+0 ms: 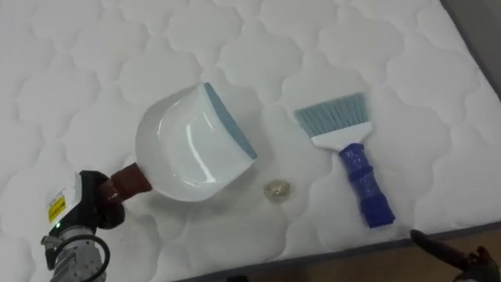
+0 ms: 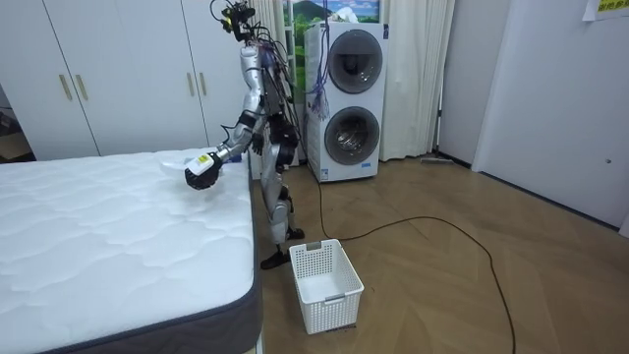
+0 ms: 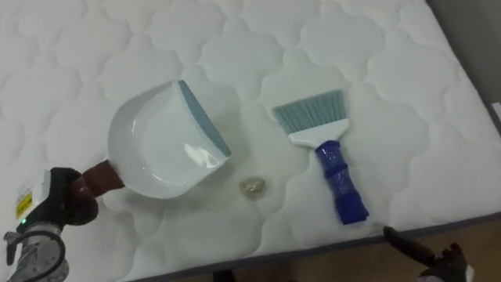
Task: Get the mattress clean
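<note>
A white dustpan (image 1: 188, 149) with a grey-blue lip is held tilted just above the quilted white mattress (image 1: 94, 70). My left hand (image 1: 88, 205) is shut on its reddish-brown handle at the lower left. A small crumpled scrap of litter (image 1: 276, 189) lies on the mattress just right of the pan's lip. Further right rests a brush (image 1: 350, 153) with pale blue bristles and a blue handle, untouched. My right hand (image 1: 450, 249) shows at the lower right beyond the bed's edge, its fingers straight and holding nothing.
I stand at the side of the bed (image 2: 118, 236). A white laundry basket (image 2: 325, 283) sits on the wooden floor by my feet. Stacked washing machines (image 2: 346, 98) stand behind me. The mattress edge (image 1: 368, 249) runs along the bottom of the eye view.
</note>
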